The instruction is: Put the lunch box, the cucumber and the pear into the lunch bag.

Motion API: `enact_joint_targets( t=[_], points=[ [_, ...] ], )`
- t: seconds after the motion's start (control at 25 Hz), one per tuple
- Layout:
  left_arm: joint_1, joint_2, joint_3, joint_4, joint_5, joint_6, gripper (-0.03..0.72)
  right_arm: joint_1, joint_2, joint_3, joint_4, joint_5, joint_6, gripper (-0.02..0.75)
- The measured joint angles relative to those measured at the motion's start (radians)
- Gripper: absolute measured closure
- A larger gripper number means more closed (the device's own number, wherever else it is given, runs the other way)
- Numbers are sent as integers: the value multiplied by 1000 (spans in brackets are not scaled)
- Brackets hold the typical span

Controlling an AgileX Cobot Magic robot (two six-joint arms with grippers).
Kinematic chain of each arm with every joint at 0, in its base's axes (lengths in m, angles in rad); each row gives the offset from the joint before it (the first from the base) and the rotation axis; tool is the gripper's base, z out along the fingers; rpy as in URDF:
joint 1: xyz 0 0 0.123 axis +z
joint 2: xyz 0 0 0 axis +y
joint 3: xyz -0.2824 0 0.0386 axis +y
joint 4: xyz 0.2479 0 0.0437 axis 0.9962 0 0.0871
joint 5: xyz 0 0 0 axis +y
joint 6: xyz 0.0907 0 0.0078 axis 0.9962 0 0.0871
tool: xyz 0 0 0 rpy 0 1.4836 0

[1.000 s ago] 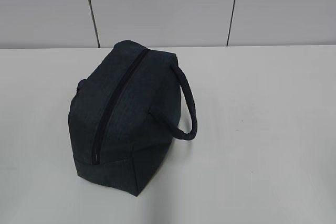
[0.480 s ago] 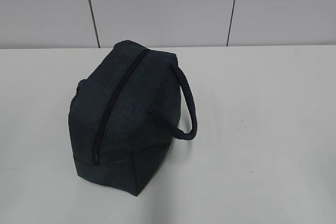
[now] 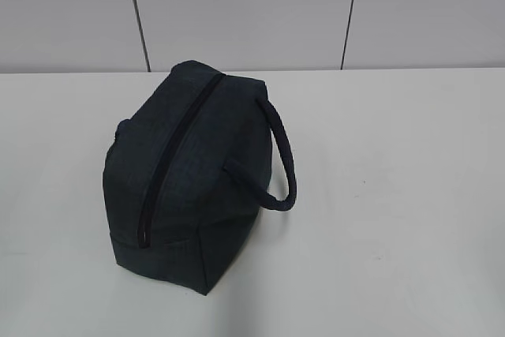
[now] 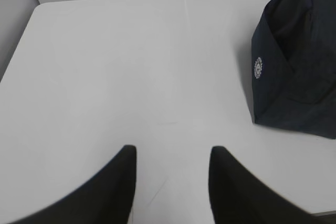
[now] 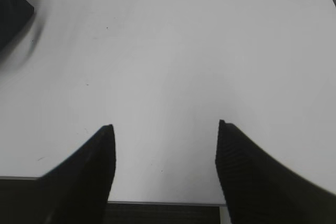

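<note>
Navy lunch bag [image 3: 193, 175] is sitting zipped on the white surface [image 3: 394, 195]; left tool [image 4: 170, 153] and right tool [image 5: 165, 129] are hovering, jaws apart, gripping nothing.

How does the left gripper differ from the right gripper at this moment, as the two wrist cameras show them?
1. The left gripper has a narrower gap between its fingers; the right gripper stands wider open.
2. The lunch bag lies close beside the left gripper; for the right gripper only a dark corner of it shows at the picture's edge.

Both are open, hold nothing, and hang over the bare white table.
</note>
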Motion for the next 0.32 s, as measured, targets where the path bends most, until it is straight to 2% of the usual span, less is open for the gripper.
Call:
enact_joint_targets(
  t=[0.32],
  points=[
    [-1, 0, 0, 0, 0, 0, 412, 0, 0, 0, 0, 0, -2, 261]
  ],
)
